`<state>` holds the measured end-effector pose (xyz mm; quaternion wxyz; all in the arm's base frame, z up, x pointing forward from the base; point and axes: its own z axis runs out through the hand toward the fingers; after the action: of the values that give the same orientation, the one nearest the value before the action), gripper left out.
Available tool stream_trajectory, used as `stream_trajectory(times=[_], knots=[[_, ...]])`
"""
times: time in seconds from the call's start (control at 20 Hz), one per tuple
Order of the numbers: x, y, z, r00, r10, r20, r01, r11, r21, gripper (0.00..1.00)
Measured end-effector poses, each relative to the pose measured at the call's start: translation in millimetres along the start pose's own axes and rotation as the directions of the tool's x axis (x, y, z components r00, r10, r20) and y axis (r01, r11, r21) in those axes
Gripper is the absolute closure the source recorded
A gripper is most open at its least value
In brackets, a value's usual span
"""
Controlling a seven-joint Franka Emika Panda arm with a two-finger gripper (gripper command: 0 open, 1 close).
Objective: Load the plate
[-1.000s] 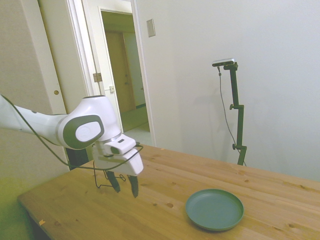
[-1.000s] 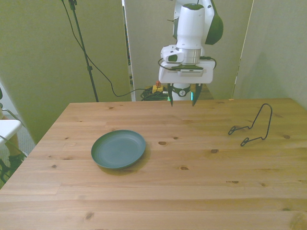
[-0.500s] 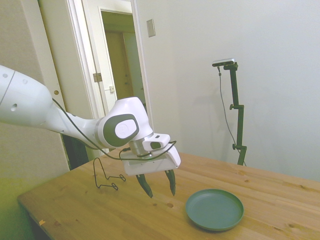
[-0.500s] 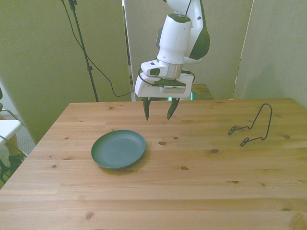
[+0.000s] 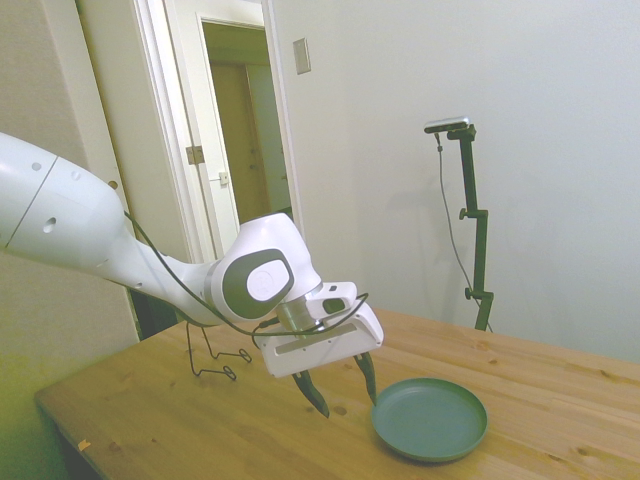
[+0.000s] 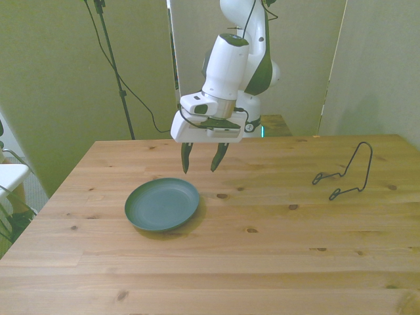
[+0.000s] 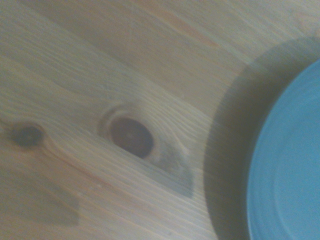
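Observation:
The dark teal-green plate (image 6: pixel 162 203) lies flat on the wooden table (image 6: pixel 262 262), toward the front view's left. In the side view the plate (image 5: pixel 430 418) shows its low rim. My gripper (image 6: pixel 199 165) hangs open above the table, just behind the plate's far rim, holding nothing. The side view puts the gripper (image 5: pixel 346 393) close beside the plate's edge, fingers pointing down. The wrist view catches a blurred arc of the plate (image 7: pixel 287 170) next to a dark wood knot (image 7: pixel 131 136).
A thin black wire stand (image 6: pixel 346 173) sits on the table at the front view's right, also seen behind the arm as the wire stand (image 5: pixel 210 352) in the side view.
The arm has swung from the table's middle toward the plate and come down lower. The gripper stays open. The plate and wire stand have not moved.

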<state>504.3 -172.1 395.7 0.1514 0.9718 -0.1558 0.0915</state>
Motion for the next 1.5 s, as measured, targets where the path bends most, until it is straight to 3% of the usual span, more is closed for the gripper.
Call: stream_trajectory(times=[0.2, 0.55, 0.6, 1.5], knots=[[3, 17, 9, 0.996, -0.063, -0.055, 0.059, 0.995, -0.075, 0.00], [8, 9, 43, 0.982, -0.155, -0.105, 0.138, 0.979, -0.149, 0.00], [9, 8, 46, 0.982, -0.160, -0.104, 0.143, 0.978, -0.151, 1.00], [12, 8, 70, 0.949, -0.273, -0.159, 0.242, 0.952, -0.190, 1.00]])
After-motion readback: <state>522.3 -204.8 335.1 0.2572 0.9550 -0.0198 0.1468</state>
